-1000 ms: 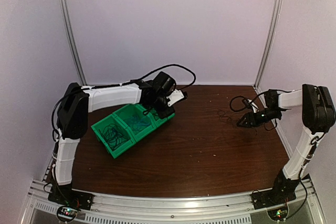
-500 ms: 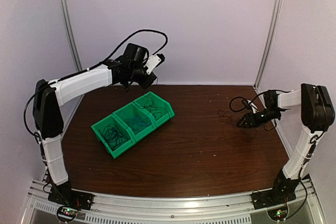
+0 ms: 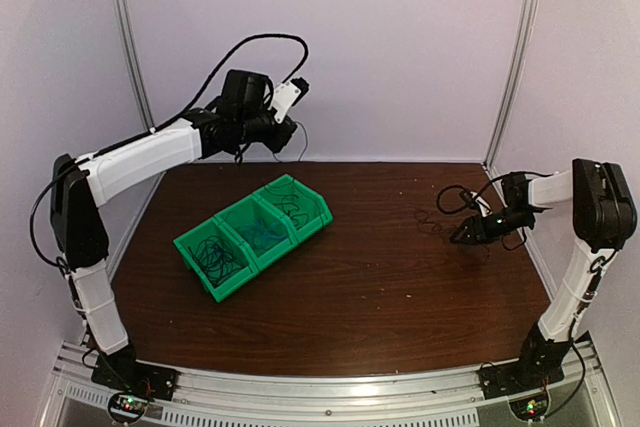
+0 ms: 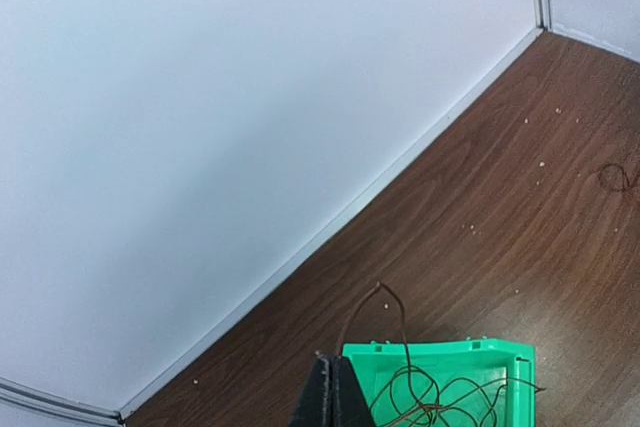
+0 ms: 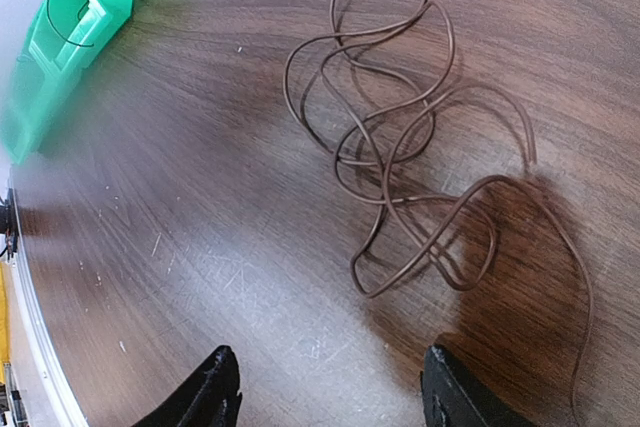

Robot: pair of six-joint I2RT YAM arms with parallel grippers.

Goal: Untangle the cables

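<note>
My left gripper [image 3: 283, 137] is raised near the back wall, above and behind the green bin [image 3: 187, 247]. In the left wrist view its fingertips [image 4: 333, 362] are shut on a thin dark cable [image 4: 404, 331]. That cable arcs up and drops into the bin's far compartment [image 4: 440, 350], where it loops. Black cables [image 3: 212, 255] fill the near compartment and blue ones [image 3: 262, 232] the middle one. At the right, my right gripper [image 3: 462, 234] hovers low over the table and is open [image 5: 325, 377]. A tangled brown cable [image 5: 385, 199] lies on the wood just beyond its fingers, untouched.
The bin sits diagonally at the table's left centre. Lilac walls with aluminium posts [image 3: 130, 57] close in the back and both sides. A metal rail [image 3: 330, 387] runs along the near edge between the arm bases. The right arm's thick black cable [image 3: 455, 192] loops beside its wrist.
My left arm rose from the bin's far compartment up and back toward the wall, drawing a cable strand with it. The right arm stayed still.
</note>
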